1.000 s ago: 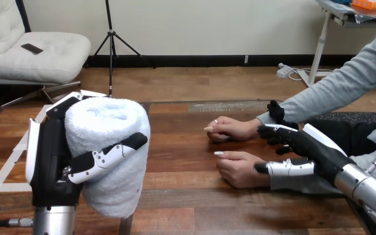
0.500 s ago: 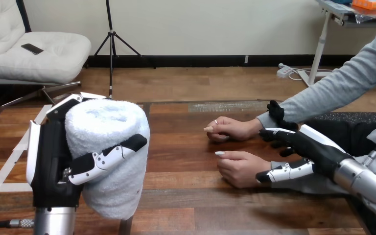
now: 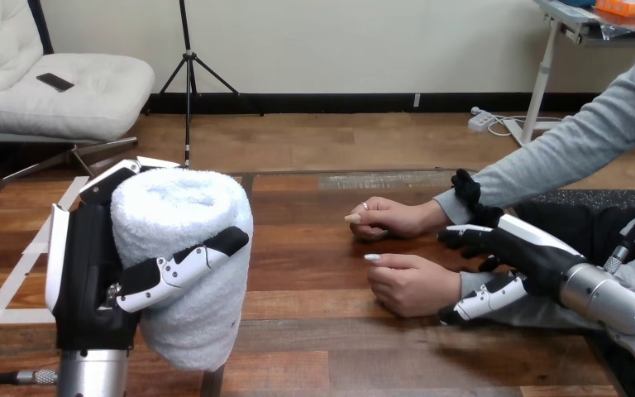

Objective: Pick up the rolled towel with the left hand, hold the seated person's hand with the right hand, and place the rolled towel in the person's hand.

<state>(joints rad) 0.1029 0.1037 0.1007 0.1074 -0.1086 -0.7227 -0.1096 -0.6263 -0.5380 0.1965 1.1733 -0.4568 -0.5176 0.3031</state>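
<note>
Tabletop (image 3: 322, 331): left hand (image 3: 83, 265) is grasping the upright rolled towel (image 3: 174, 207), well left of the person's nearer hand (image 3: 409, 285); right hand (image 3: 529, 252) is flanking its wrist, unclenched.

Bright, even overhead light leaves soft shadows on the table (image 3: 322, 339) beneath the person's nearer hand (image 3: 409, 285).

Left robot hand (image 3: 91, 277) upright with fingers (image 3: 183, 263) curled, right robot hand (image 3: 522, 248) low, fingers (image 3: 463, 236) spread

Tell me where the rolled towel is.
Head view, left side: the rolled towel stands upright, gripped by the left hand, apart from the person's hands.
</note>
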